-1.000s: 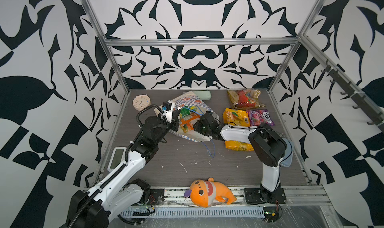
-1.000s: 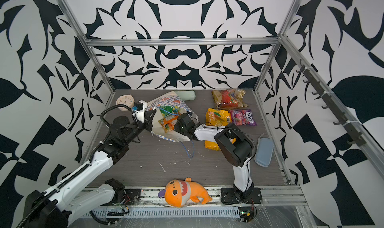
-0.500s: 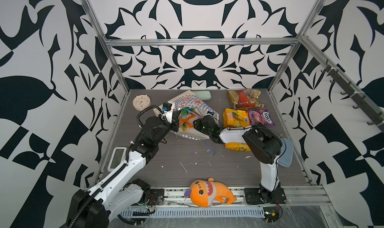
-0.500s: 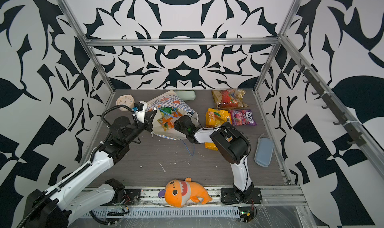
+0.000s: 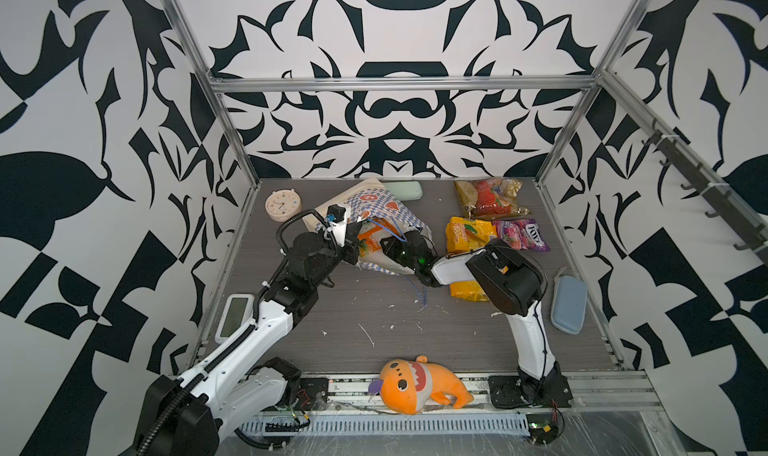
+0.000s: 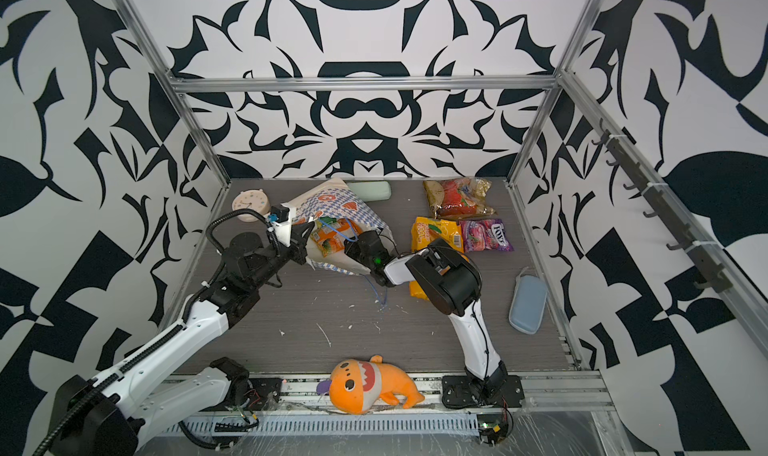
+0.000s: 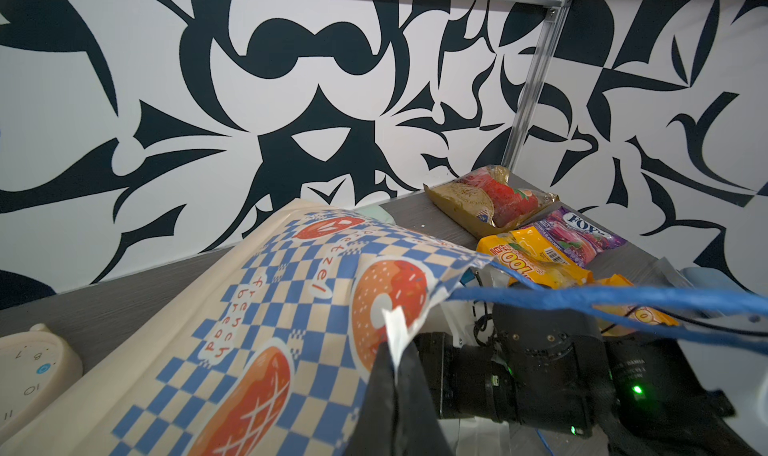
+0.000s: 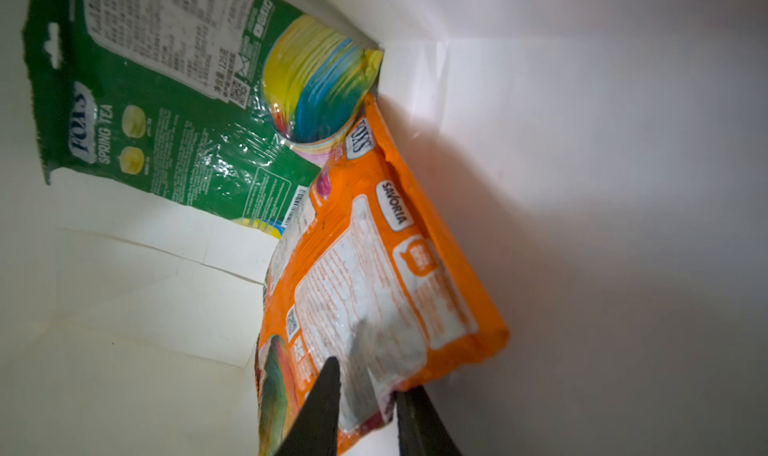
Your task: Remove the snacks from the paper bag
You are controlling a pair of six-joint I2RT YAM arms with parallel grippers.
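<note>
My right gripper (image 8: 368,377) is inside the blue-and-white checkered paper bag (image 5: 370,202), near the table's (image 5: 374,329) far edge.
My left gripper (image 7: 395,350) pinches its rim tight; right jaws straddle the glossy orange plastic packet (image 8: 374,275), and I cannot tell if they are clamped.

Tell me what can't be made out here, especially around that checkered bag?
- Right gripper: its tips are hidden inside the paper bag in both top views. The right wrist view doesn't settle whether they pinch the orange packet yet.
- Yellow packet: mostly covered by the right arm in both top views.
- Clock: cut off by the left wrist view's edge.
- Anything beneath the packets in the bag: unseen.
</note>
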